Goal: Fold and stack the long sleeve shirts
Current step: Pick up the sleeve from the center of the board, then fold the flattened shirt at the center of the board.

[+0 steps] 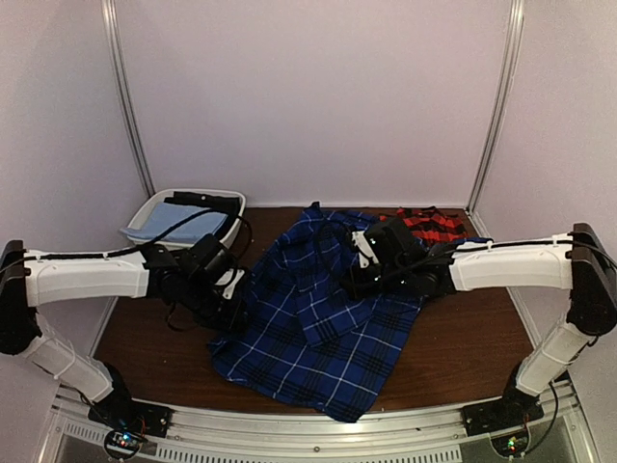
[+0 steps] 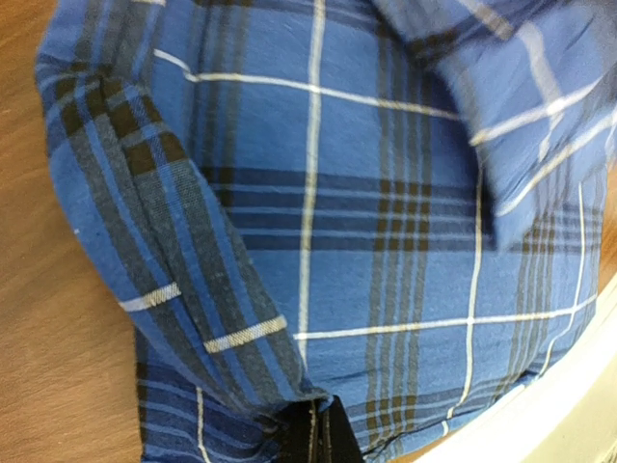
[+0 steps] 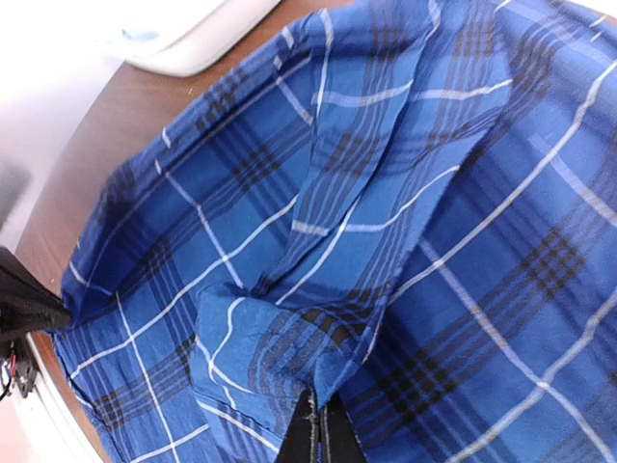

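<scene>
Where my jaws meet the cloth: both pairs are pressed together, each pinching a fold of the blue plaid shirt (image 1: 318,328).
Left gripper (image 2: 323,439): shut on a bunched edge at the shirt's left side, with the cloth gathering into my fingertips.
Right gripper (image 3: 321,434): shut on a puckered ridge near the shirt's upper middle, with creases running out from the pinch.
Blue plaid shirt: it lies spread but rumpled across the middle of the table (image 1: 472,328), and one corner hangs over the near edge.
Red-and-black shirt (image 1: 429,224): it is bunched at the far right, partly behind my right arm, and not yet handled.
White tub (image 1: 154,204): it stands at the far left and holds a light blue cloth (image 1: 178,224) and a black garment (image 1: 202,203). Neither is mine to fold.
Step in hand (my judgement): this is the spreading of the blue shirt before folding, with both holds taken and no neat panel formed yet.
Next move calls for: I should keep the left pinch low and lift the right one's cloth out to the right to spread it without dragging the hanging corner off the table. I should release only once the cloth lies flat.
</scene>
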